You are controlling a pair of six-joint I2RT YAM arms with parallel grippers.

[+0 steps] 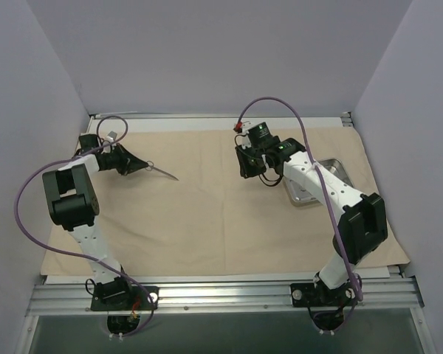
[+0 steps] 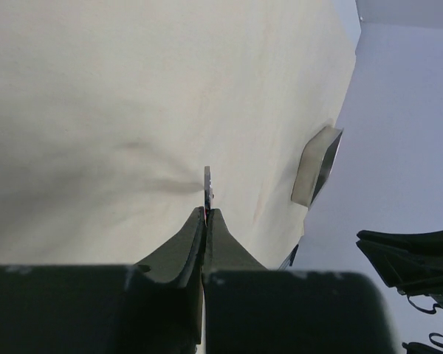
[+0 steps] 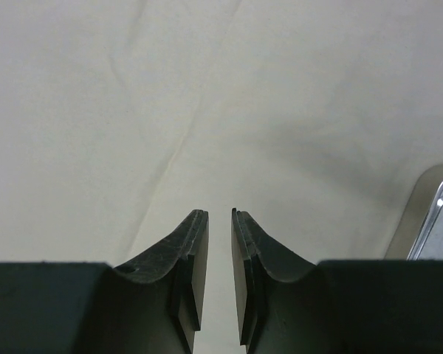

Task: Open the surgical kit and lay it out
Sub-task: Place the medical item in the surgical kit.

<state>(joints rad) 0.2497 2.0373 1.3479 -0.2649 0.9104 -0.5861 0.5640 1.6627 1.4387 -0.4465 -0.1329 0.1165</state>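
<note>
The beige cloth wrap [image 1: 207, 214] lies spread flat over the table. My left gripper [image 1: 140, 167] at the far left is shut on a thin silver instrument [image 1: 165, 173] that sticks out to the right, just above the cloth. In the left wrist view the jaws [image 2: 207, 210] pinch it edge-on, with its tip [image 2: 207, 183] showing past them. My right gripper [image 1: 246, 169] hovers over the cloth left of the steel tray [image 1: 308, 193], which the right arm partly covers. In the right wrist view it [image 3: 220, 214] is slightly open and empty, with the tray's corner [image 3: 437, 221] at the right edge.
The tray also shows in the left wrist view [image 2: 317, 166], with the right arm's gripper [image 2: 413, 254] at the lower right. Pale grey walls close in the back and both sides. A metal rail [image 1: 221, 295] runs along the near edge. Other instruments are not visible.
</note>
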